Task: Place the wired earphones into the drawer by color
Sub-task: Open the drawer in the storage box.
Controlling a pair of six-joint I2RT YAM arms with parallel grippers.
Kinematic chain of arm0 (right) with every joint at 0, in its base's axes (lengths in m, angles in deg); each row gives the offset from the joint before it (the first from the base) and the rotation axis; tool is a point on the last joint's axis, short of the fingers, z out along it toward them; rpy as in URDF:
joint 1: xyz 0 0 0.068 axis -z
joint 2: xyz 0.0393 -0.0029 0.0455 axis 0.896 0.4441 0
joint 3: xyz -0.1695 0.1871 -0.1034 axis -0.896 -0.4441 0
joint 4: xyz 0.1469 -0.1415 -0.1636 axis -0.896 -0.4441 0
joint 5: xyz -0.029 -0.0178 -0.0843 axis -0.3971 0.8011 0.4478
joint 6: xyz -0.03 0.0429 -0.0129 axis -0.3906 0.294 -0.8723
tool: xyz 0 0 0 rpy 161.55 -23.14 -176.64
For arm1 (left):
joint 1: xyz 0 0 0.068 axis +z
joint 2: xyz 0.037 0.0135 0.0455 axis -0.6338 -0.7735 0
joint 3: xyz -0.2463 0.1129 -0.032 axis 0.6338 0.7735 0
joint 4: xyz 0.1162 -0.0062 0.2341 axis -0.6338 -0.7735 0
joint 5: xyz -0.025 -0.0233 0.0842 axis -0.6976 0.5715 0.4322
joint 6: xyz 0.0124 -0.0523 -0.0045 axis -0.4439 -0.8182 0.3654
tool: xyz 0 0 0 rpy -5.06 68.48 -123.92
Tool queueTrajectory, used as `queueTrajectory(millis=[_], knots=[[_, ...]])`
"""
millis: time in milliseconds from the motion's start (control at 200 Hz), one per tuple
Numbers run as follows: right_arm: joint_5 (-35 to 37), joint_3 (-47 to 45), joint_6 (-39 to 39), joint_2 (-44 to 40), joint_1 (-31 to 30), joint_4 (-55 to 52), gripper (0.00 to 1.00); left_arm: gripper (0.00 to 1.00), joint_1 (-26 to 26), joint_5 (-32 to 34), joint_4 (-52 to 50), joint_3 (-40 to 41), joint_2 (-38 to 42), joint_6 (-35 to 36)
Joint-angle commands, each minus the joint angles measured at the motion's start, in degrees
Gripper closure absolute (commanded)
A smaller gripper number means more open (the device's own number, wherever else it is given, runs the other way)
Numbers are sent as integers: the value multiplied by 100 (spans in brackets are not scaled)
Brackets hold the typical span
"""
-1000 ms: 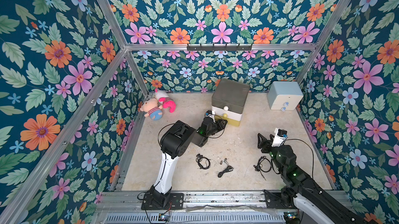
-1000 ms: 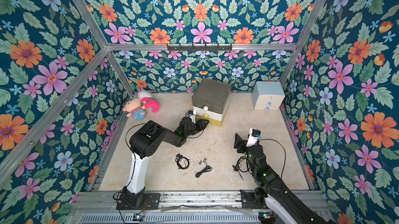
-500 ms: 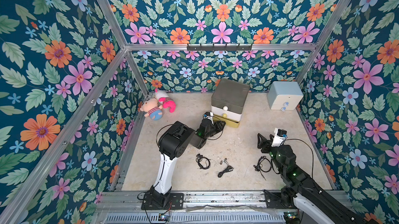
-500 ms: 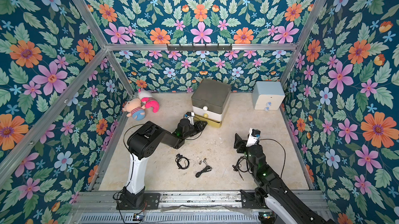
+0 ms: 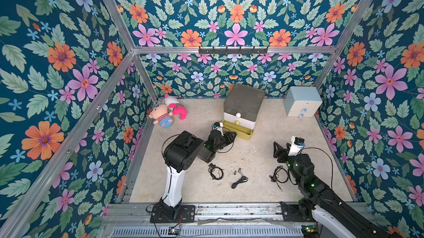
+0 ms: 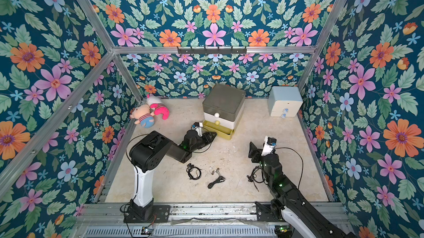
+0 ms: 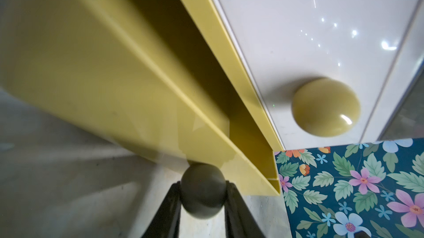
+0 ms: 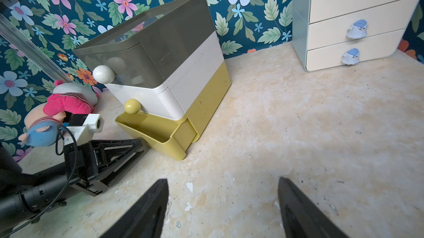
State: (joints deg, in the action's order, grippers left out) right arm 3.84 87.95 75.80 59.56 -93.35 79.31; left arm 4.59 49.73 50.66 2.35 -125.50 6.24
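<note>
At the foot of the three-tier drawer box (image 5: 244, 101), the left end effector (image 7: 203, 184) is clamped on the grey ball knob (image 7: 202, 202) of the yellow bottom tier (image 8: 176, 147), one finger pressed to each side of the ball. The knob is the tier's only handle, which likely explains the low, level reach across the tabletop (image 5: 263, 147). The yellow tier stands part-way out, its tray open to the top so a bundle could be dropped in from above. The part of the tray on show is empty.

Three sets of black wired earphones (image 5: 215, 171) lie loosely coiled on the tabletop near the front edge, apart from one another and well short of the drawer box. The middle set (image 5: 239, 179) sits between the arms and the third (image 5: 278, 176) just beside the right arm. No red or white sets are visible.

The right end effector (image 8: 222, 179) hangs above bare tabletop with its jaws wide apart and nothing between them, apparently waiting to collect a bundle. A pale blue cabinet (image 5: 301, 101) and plush toys (image 5: 168, 112) sit at the back, clear of the work.
</note>
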Motion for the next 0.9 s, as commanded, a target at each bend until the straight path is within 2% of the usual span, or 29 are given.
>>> queueTrajectory(millis=[0, 755, 895], knots=[[1, 20, 31, -3, 0, 205, 20, 69, -22, 153, 229, 176, 109, -45], [6, 28, 47, 48, 0, 199, 20, 69, -137, 334, 396, 1589, 1073, -54], [2, 38, 56, 84, 0, 194, 20, 54, -138, 356, 292, 1619, 1162, -14]])
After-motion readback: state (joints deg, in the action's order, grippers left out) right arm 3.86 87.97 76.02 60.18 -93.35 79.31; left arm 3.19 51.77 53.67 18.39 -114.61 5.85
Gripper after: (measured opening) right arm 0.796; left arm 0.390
